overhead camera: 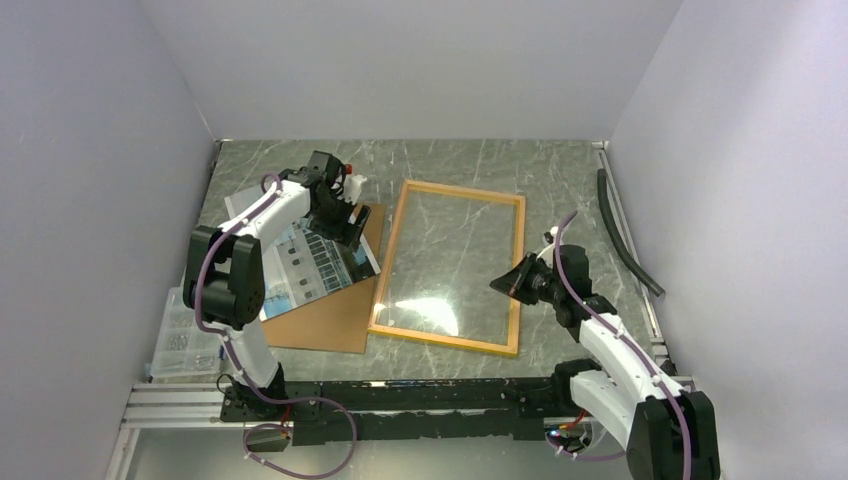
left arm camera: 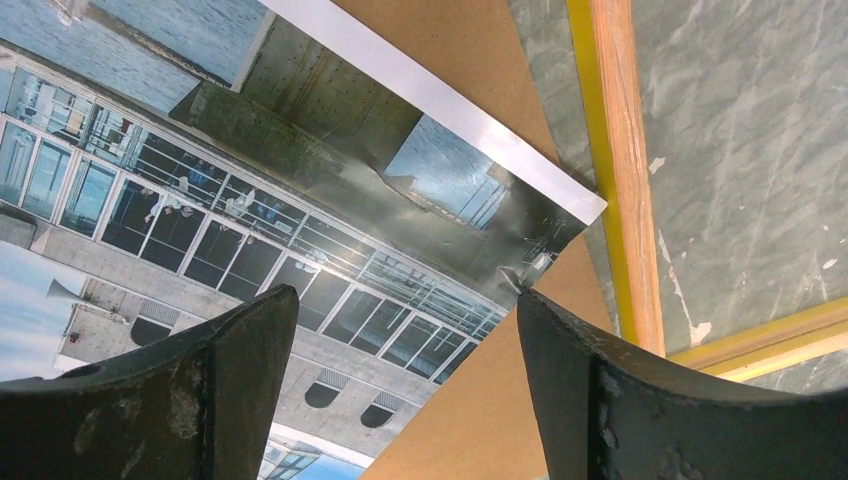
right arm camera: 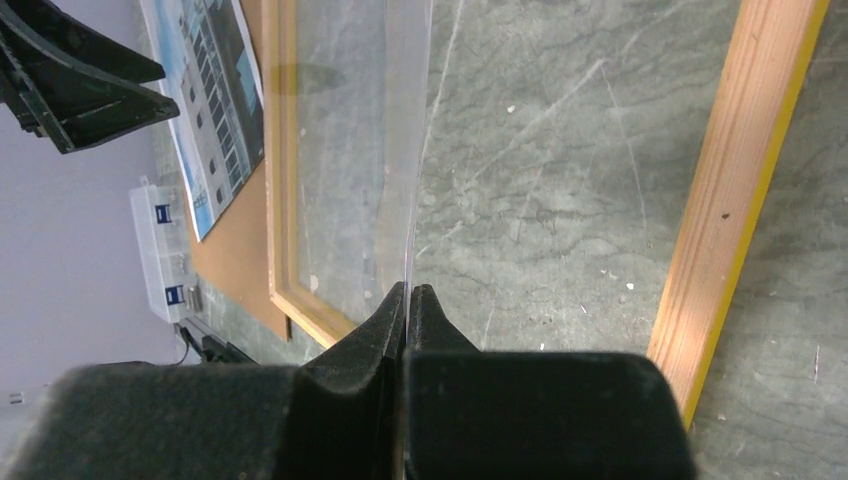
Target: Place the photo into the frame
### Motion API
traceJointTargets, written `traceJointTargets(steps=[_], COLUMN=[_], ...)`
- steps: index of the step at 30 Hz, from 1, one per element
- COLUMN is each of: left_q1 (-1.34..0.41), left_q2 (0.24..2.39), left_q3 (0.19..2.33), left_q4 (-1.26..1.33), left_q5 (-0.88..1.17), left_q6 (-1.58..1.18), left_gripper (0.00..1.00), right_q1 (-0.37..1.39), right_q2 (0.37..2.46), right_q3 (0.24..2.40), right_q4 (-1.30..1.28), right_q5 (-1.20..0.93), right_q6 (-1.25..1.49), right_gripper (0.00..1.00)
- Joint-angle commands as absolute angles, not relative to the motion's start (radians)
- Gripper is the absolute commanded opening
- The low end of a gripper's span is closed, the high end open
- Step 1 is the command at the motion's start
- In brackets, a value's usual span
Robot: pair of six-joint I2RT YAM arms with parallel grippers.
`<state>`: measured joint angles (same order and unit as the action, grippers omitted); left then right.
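The photo [overhead camera: 310,265] of a white building lies on a brown backing board [overhead camera: 330,320], left of the frame [overhead camera: 455,190]. The frame lies flat with its pale wood back up. My left gripper [overhead camera: 345,225] is open just above the photo's corner nearest the frame; in the left wrist view the gripper [left arm camera: 405,298] straddles the photo [left arm camera: 250,200] edge over the board [left arm camera: 480,400], with the frame rail [left arm camera: 625,150] close by. My right gripper [right arm camera: 408,290] is shut on the edge of the clear pane [right arm camera: 350,150], held tilted above the frame [right arm camera: 740,180].
A clear plastic parts box [overhead camera: 185,340] sits at the left table edge by the board. A black hose [overhead camera: 625,235] lies along the right wall. Grey walls enclose the marble table on three sides.
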<state>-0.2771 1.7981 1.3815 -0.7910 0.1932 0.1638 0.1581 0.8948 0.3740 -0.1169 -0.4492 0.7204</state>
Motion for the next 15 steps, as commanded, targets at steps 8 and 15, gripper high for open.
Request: traceJointTargets(steps=[8, 15], left_q1=[-0.288, -0.288], left_q2=[1.795, 1.787], left_q3=[1.408, 1.404], left_q4=[-0.779, -0.775], left_q5=[0.180, 0.174], left_q6=[0.171, 0.171], left_gripper=[0.85, 0.86], right_q1=[0.152, 0.152], right_q2=[0.867, 0.846], right_q3=[0.326, 0.317], right_q4=[-0.054, -0.064], right_q5=[-0.411, -0.390], right_q6=[0.757, 0.767], right_gripper=[0.00, 0.00])
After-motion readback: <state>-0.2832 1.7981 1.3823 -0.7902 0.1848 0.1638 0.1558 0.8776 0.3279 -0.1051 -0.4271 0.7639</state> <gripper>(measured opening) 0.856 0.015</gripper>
